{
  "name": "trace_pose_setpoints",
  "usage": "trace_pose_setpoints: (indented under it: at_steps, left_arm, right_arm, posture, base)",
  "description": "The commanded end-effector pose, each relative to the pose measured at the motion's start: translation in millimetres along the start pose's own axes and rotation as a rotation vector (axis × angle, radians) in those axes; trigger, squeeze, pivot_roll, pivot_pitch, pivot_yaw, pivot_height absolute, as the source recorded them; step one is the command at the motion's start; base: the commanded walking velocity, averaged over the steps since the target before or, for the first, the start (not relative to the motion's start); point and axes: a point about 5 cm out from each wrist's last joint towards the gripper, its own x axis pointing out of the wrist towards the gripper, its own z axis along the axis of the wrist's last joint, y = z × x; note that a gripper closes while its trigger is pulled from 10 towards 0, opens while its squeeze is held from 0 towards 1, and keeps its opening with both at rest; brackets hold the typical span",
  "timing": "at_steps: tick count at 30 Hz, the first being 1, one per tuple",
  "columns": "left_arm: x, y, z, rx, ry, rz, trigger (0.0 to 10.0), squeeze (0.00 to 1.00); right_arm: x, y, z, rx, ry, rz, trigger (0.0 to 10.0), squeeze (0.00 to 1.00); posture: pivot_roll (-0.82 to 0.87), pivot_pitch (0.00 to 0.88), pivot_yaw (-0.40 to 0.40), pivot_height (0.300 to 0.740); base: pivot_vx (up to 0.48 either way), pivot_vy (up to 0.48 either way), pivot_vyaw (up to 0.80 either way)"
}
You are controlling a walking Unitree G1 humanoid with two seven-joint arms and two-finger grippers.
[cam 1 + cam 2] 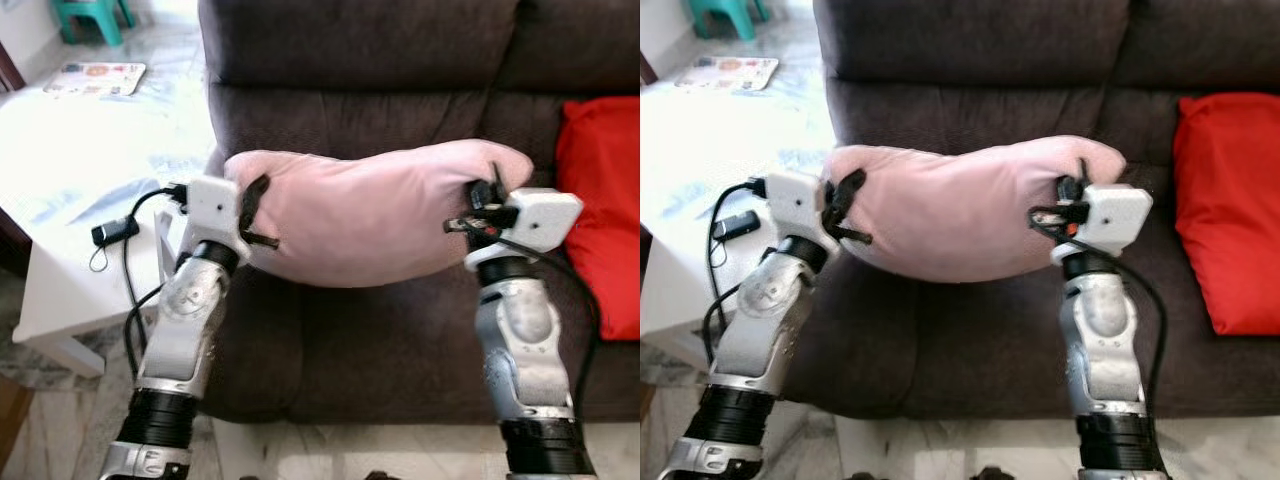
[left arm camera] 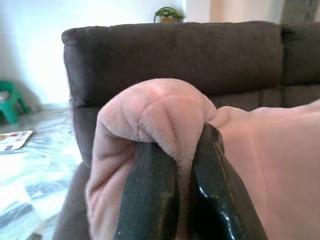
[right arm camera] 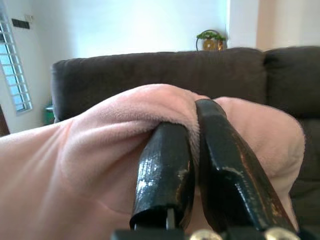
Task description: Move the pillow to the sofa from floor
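Observation:
A pale pink pillow (image 1: pixel 375 215) hangs in the air between my two arms, in front of the dark brown sofa (image 1: pixel 380 80) and above its seat cushion. My left gripper (image 1: pixel 255 215) is shut on the pillow's left end, with the plush fabric pinched between its black fingers (image 2: pixel 150 195). My right gripper (image 1: pixel 480 205) is shut on the pillow's right end, fabric bunched between its fingers (image 3: pixel 165 175). The pillow sags slightly in the middle.
A red cushion (image 1: pixel 600 215) rests on the sofa seat at the right. A white low table (image 1: pixel 70 190) with a black cable and small device (image 1: pixel 115 232) stands to the left of the sofa. A green stool (image 1: pixel 92 18) is at the far back left.

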Motion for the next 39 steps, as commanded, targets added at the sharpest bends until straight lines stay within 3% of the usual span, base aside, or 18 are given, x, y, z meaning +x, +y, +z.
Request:
trace_pose_setpoints:
  at_steps: [1,11,15,18,27,32,34,39]
  left_arm:
    - [3.0,-4.6,9,0.0,-0.041,-0.024,10.0,0.0]
    - [1.8,-12.8,2,-0.053,0.007,-0.096,10.0,0.0]
    - [-2.7,-24.7,-8,-0.102,0.11,-0.223,10.0,0.0]
    - [-6.8,-29.6,-12,-0.075,0.146,-0.298,10.0,0.0]
    - [-9.9,-44.0,-4,-0.161,0.157,-0.424,10.0,0.0]
    - [-9.6,-45.3,1,-0.209,0.152,-0.443,10.0,0.0]
    - [-12.1,-46.7,1,-0.212,0.163,-0.47,10.0,0.0]
    - [-14.9,-48.3,1,-0.217,0.172,-0.479,10.0,0.0]
  right_arm:
    - [3.1,-3.7,13,0.001,-0.061,-0.012,10.0,0.0]
    - [4.8,-7.4,7,-0.033,-0.021,-0.017,10.0,0.0]
    - [10.0,-11.6,-5,-0.063,0.069,-0.003,10.0,0.0]
    - [14.3,-15.4,-10,-0.139,0.105,-0.005,10.0,0.0]
    - [50.3,-19.9,-9,-0.158,0.145,-0.007,10.0,0.0]
    - [67.4,-14.6,-7,-0.171,0.15,0.02,10.0,0.0]
    - [76.5,-5.1,-8,-0.16,0.167,0.063,10.0,0.0]
    - [81.1,6.0,-12,-0.157,0.191,0.125,10.0,0.0]
  posture:
    - [-0.06,0.129,-0.016,0.74]
    - [-0.06,0.131,-0.015,0.74]
    - [-0.06,0.136,-0.014,0.74]
    - [-0.06,0.137,-0.014,0.74]
    - [-0.05,0.127,-0.027,0.74]
    - [-0.04,0.123,-0.028,0.74]
    - [-0.03,0.12,-0.032,0.74]
    - [-0.03,0.119,-0.036,0.74]
  base:
    - [0.255,0.0,0.0]
    - [0.049,0.0,0.0]
    - [0.0,0.0,0.0]
    - [0.0,0.0,0.0]
    - [0.0,0.0,0.0]
    - [0.0,0.0,0.0]
    - [0.0,0.0,0.0]
    - [0.0,0.0,0.0]
